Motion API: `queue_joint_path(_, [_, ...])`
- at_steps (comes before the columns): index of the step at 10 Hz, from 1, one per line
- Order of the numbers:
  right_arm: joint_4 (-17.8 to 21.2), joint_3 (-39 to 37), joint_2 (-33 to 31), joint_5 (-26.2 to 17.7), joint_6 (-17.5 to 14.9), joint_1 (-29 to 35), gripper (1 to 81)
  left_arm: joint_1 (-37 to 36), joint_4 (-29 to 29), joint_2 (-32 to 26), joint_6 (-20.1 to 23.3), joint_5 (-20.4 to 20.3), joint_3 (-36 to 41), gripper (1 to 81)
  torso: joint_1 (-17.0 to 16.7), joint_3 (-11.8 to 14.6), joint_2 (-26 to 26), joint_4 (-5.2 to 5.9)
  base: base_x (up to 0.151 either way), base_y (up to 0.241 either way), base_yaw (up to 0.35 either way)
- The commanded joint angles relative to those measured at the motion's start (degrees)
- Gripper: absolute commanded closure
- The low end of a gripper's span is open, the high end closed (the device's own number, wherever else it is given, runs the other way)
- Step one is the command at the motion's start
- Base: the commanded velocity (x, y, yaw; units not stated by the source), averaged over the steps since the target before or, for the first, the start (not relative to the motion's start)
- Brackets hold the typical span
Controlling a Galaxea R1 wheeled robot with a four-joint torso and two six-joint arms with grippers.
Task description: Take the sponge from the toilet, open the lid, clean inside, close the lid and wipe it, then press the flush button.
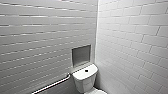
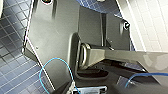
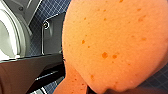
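In the head view, going left to right along the white tiled walls: one slanting metal grab bar (image 1: pixel 53 84), one square grey recessed niche (image 1: pixel 81 55), and below it one glossy white ceramic toilet (image 1: pixel 85 80), its boxy tank facing the camera. One small dark round flush button (image 1: pixel 86 70) sits in the middle of the tank top.

The left hand (image 2: pixel 88 88) hangs over the dark blue small-tiled floor (image 2: pixel 12 50), beside a white tiled wall. Whether its fingers are apart or together I cannot tell.

The one bright orange, pitted soft sponge (image 3: pixel 112 42) sits right up against the right wrist camera, off the floor, with the white toilet bowl to one side. The right hand (image 3: pixel 96 90) looks clamped on it: the foam is dented and bulges where a dark part presses into its edge.

The sponge should be very light and springy. It will squash under a grip rather than slip, and nothing about it is fragile. Its porous face should hold well on glossy ceramic, though if wet it may sag. The best hold is across its two narrow sides, deep enough that it cannot twist out while rubbing and a broad face is left free to wipe.
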Motion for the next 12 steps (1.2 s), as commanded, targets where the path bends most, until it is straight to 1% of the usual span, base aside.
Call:
queue_joint_path(1, [0.13, 0.62, -0.98, -2.75, -0.16, 1.99, 81.1, -2.26, 0.19, -0.83, 0.46, 3.19, 1.08, 1.0, 0.00, 0.00, 0.00, 0.00, 0.101, 0.000, 0.000])
queue_joint_path(12, [0.13, 0.36, -0.98, -2.75, -0.08, 1.46, 81.1, -2.26, 0.19, -0.65, 0.46, 3.19, 1.08, 1.0, 0.00, 0.00, 0.00, 0.00, 0.101, 0.000, 0.000])
